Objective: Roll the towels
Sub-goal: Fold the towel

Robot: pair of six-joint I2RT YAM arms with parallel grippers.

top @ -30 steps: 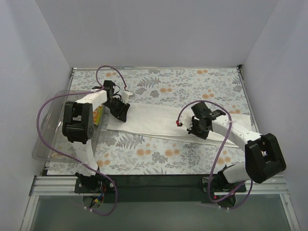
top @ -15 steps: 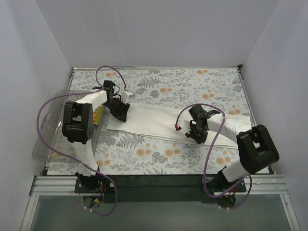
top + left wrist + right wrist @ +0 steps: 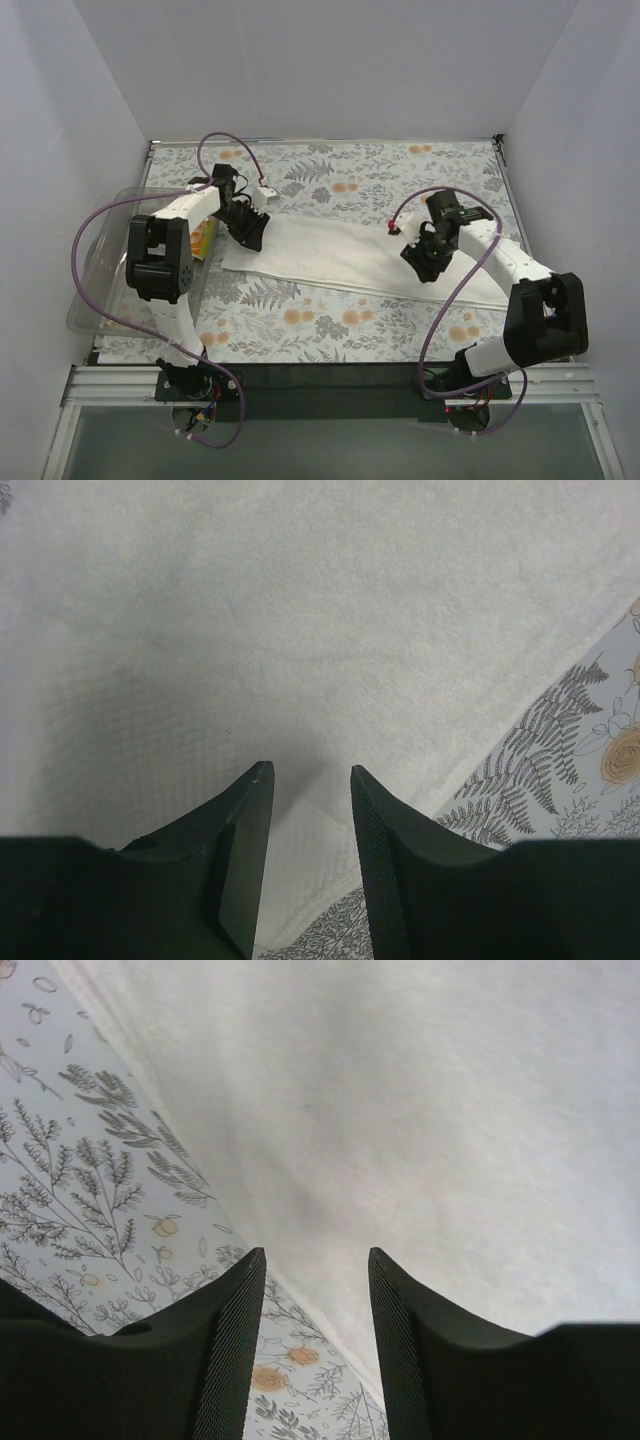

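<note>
Top external: large plain white terry towel (image 3: 330, 255) lies flat and unrolled, spread left to right across the middle of the grey-and-orange fern-patterned table covering (image 3: 350, 180).
Left gripper (image 3: 252, 232): down over the towel's left end; from above can't tell whether the tips touch the cloth.
Left wrist: black fingers (image 3: 240, 840) apart with a narrow gap, towel pile, its edge and some covering seen through it, nothing clamped; towel edge and a strip of covering at the right; finger bases cut off by the frame bottom.
Right gripper (image 3: 428, 265): over the towel's right part, close to its near edge.
Right wrist: black ribbed fingers (image 3: 230, 1340) apart, nothing between them; towel edge runs slantwise past the left fingertip, the right fingertip is over towel; contact with the cloth can't be told.
Hidden: towel's right end partly covered by the right arm (image 3: 500, 265); corners there hard to make out.
Clear plastic bin (image 3: 95, 270): at the table's left edge, the left arm (image 3: 170, 230) crossing over it.
Small orange-and-green printed cloth (image 3: 206, 238): inside the bin by its right wall, mostly behind the left arm; shape and fold can't be told.
</note>
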